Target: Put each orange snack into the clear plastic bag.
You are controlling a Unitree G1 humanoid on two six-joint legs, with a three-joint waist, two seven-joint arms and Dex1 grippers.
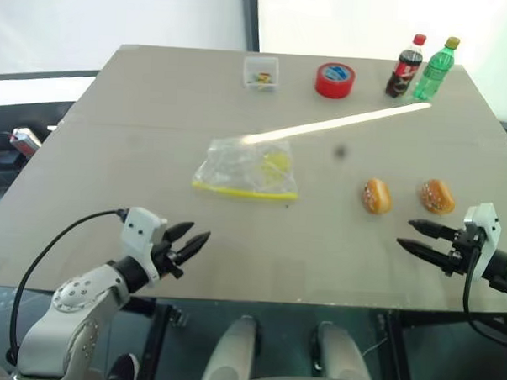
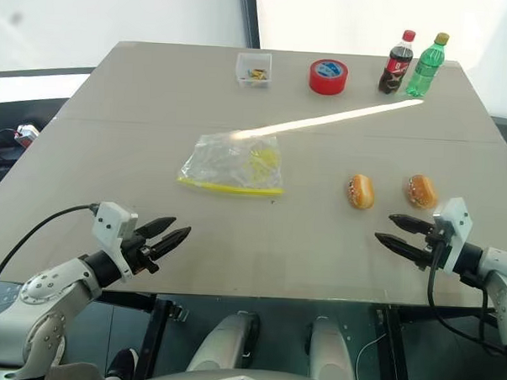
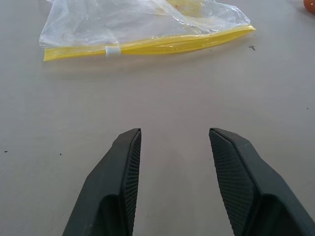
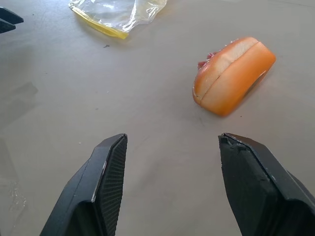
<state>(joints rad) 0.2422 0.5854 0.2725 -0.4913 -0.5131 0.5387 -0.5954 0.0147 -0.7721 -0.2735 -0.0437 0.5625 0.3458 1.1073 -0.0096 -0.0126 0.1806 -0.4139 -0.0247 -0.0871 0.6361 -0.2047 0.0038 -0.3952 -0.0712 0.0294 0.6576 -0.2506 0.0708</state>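
Lying mid-tabletop [image 1: 113, 133], the clear plastic bag [image 1: 246, 171] is seen, with two orange snacks [image 1: 376, 196] [image 1: 436, 196] to its right. Both pincers, left [image 1: 194, 240] and right [image 1: 410, 234], are spread and empty. Bottle labels cannot be read.

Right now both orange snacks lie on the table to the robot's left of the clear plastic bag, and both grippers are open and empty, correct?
Not quite. Both orange snacks lie to the robot's right of the clear plastic bag, as the left eye view shows. The left gripper and right gripper are open and empty.
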